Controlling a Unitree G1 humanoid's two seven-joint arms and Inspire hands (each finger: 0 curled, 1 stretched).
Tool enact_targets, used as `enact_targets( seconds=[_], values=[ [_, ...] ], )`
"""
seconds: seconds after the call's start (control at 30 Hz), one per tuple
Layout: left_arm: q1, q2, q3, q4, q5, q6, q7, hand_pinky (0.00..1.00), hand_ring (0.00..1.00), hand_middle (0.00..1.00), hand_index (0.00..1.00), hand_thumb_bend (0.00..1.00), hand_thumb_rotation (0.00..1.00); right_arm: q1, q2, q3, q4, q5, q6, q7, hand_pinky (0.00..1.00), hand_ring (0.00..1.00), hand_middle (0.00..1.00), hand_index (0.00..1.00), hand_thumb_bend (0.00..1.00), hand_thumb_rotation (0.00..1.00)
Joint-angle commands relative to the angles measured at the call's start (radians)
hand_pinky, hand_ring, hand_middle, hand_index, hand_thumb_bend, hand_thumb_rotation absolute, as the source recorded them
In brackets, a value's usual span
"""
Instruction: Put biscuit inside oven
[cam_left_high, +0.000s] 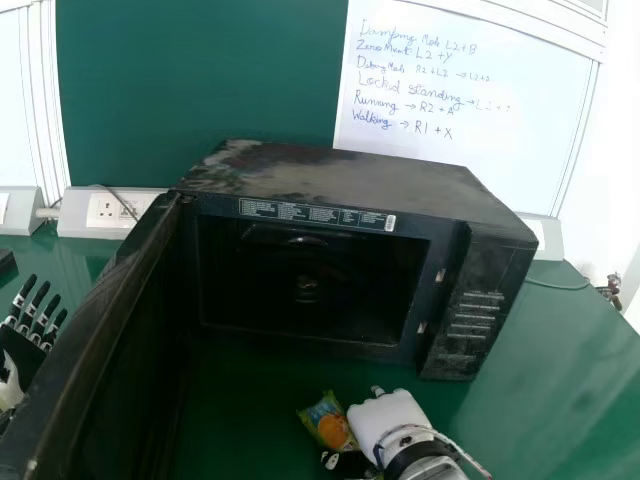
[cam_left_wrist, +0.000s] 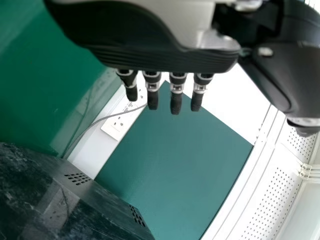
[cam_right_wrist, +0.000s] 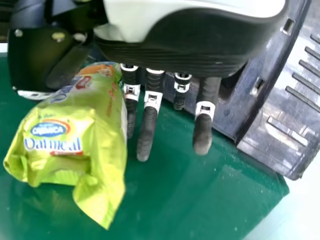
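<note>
Right hand (cam_left_high: 385, 418) low in the head view, close in front of the oven (cam_left_high: 330, 185), with fingers (cam_right_wrist: 146, 131) mostly straight, some gaps in between, and not curled round the food. Just beside, on the thumb side and so to the left: the green biscuit packet (cam_left_high: 328, 425), right up against the nearest finger in the right wrist view. Too hard to tell from here about a thumb pinch, but the packet is not lifted up, just lying on the green counter (cam_left_high: 530, 375). Long way of the packet: about the same way as the fingers, far end toward the oven, tipped a bit to the left. Next, straight ahead and only a little left of the packet: the dark oven mouth (cam_left_high: 300, 290), with the door (cam_left_high: 95, 340) swung wide on the left side. Far off past that door: the left hand (cam_left_high: 20, 352), fingers straight and holding nothing. So, likely a job for the right hand, much nearer and on the good side of the door. Best guess for now: get a snug hold from both sides, then lift, go forward and slightly left, and mind the bottom edge of the mouth.
</note>
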Motion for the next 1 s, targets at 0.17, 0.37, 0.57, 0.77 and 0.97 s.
enact_targets(
  seconds=[0.17, 0.37, 0.57, 0.77, 0.97],
  values=[
    [0.004, 0.000, 0.002, -0.009, -0.027, 0.005, -0.006, 0.86, 0.92, 0.94, 0.98, 0.82, 0.44, 0.025, -0.044, 0.045, 0.112, -0.040, -0.027, -0.022, 0.36, 0.51, 0.71, 0.79, 0.74, 0.29],
    [0.004, 0.003, -0.005, -0.014, -0.015, 0.003, 0.012, 0.85, 0.91, 0.93, 0.97, 0.83, 0.45, -0.007, -0.037, 0.046, 0.150, -0.035, -0.008, 0.003, 0.47, 0.61, 0.74, 0.81, 0.79, 0.27],
    [0.002, 0.003, -0.006, -0.015, -0.023, 0.005, 0.015, 0.85, 0.91, 0.93, 0.97, 0.83, 0.44, -0.034, -0.033, 0.048, 0.169, -0.014, -0.001, 0.035, 0.59, 0.71, 0.82, 0.82, 0.84, 0.31],
    [0.001, 0.005, -0.008, -0.014, -0.021, 0.004, 0.013, 0.85, 0.91, 0.93, 0.97, 0.83, 0.44, -0.047, -0.034, 0.054, 0.195, 0.006, 0.019, 0.052, 0.61, 0.74, 0.85, 0.82, 0.85, 0.28],
    [0.003, 0.007, -0.013, -0.020, -0.009, 0.003, 0.019, 0.85, 0.91, 0.93, 0.96, 0.82, 0.46, -0.044, -0.043, 0.065, 0.199, -0.003, 0.024, 0.039, 0.54, 0.69, 0.81, 0.83, 0.70, 0.26]
  ],
)
